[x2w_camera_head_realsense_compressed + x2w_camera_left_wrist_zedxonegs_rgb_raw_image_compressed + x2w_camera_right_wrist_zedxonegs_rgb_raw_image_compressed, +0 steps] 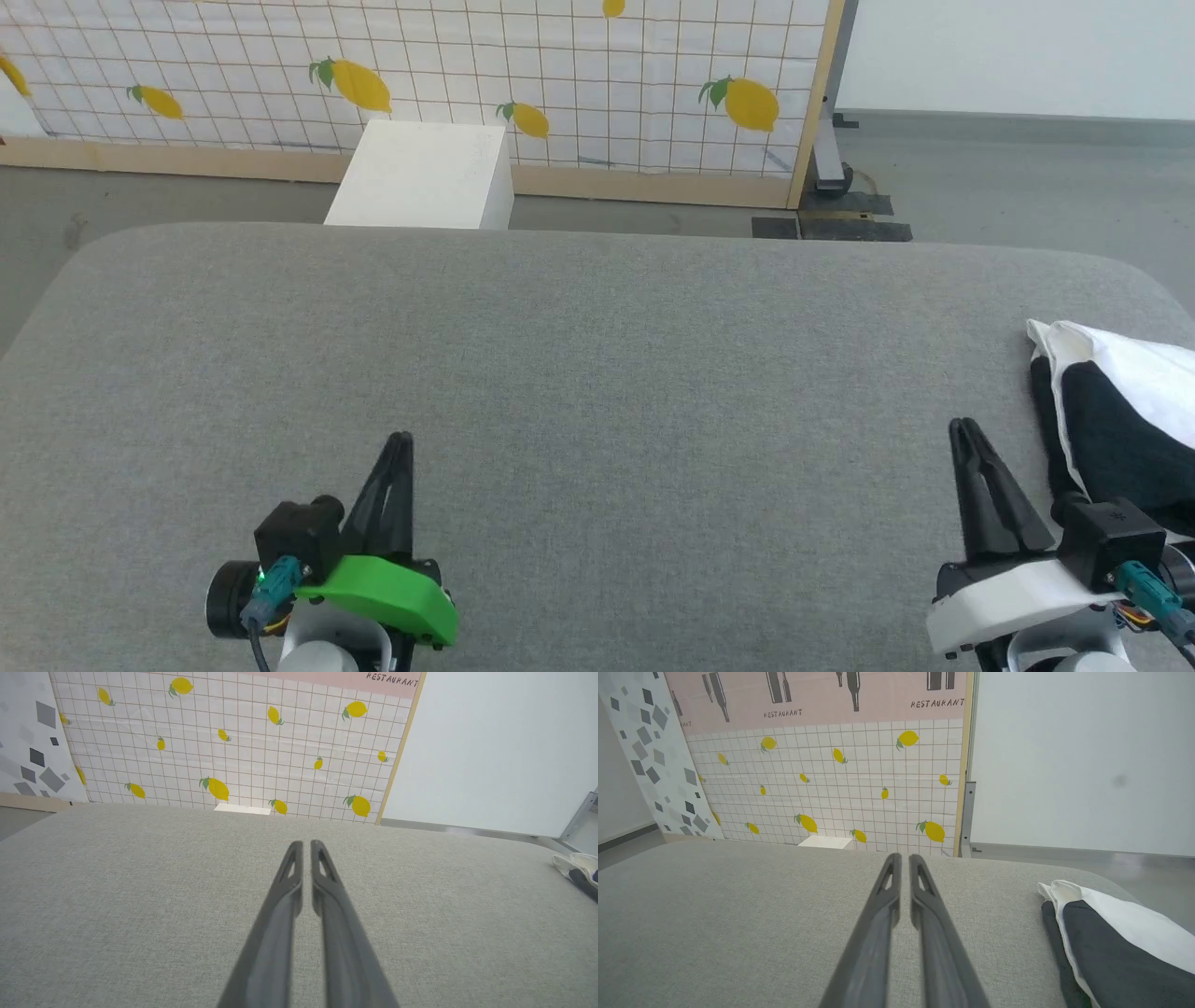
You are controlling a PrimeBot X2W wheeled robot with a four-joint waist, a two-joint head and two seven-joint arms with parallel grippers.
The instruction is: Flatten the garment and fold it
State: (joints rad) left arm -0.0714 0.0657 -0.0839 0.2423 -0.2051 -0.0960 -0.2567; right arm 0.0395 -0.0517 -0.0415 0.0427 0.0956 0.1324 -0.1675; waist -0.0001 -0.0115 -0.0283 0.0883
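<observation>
Bundled at the right edge of the grey fabric-covered desk (pixel 597 355): soft white garment (pixel 1134 373) with black sleeve, just beside the right gripper (pixel 962 425). Fingers of left gripper (pixel 401 437) and right alike closed to a slit, holding nothing, near the front edge.
</observation>
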